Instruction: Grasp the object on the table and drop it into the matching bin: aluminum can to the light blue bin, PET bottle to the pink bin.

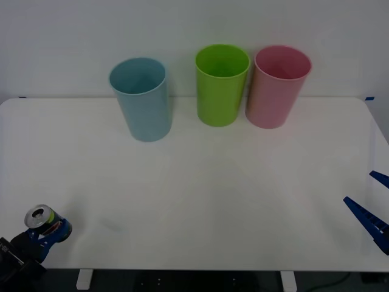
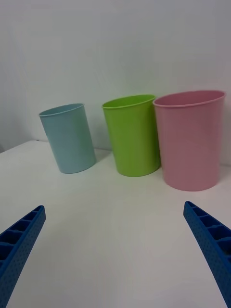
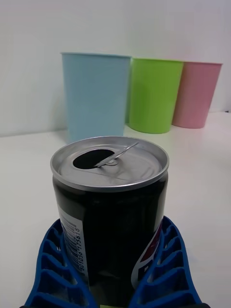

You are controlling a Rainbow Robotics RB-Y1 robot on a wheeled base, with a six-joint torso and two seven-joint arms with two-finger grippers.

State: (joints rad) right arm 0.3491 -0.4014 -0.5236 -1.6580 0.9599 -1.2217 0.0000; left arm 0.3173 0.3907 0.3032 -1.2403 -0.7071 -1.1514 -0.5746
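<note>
My left pincer [image 1: 44, 234] grips the can [image 1: 45, 222] at the near left corner of the table [image 1: 200, 201], its blue ribbed fingers [image 3: 166, 262] wrapped round the dark body while the opened silver top stands clear above them. The can sits snug between the two fingers and close to upright in the left wrist view, though it looks tilted from above. The light blue bin [image 1: 141, 100], where this can belongs, stands well ahead of the pincer and a little to its right, with the green bin [image 1: 221, 85] and the pink bin [image 1: 278, 87] farther right again. My right pincer [image 1: 372, 210] waits open at the table's right edge, holding nothing. As I judge it, the carry is what matters now: I should lift the can high enough to pass over the blue rim, centre it above the mouth, and only then let go, since a low approach could knock the bin over.
</note>
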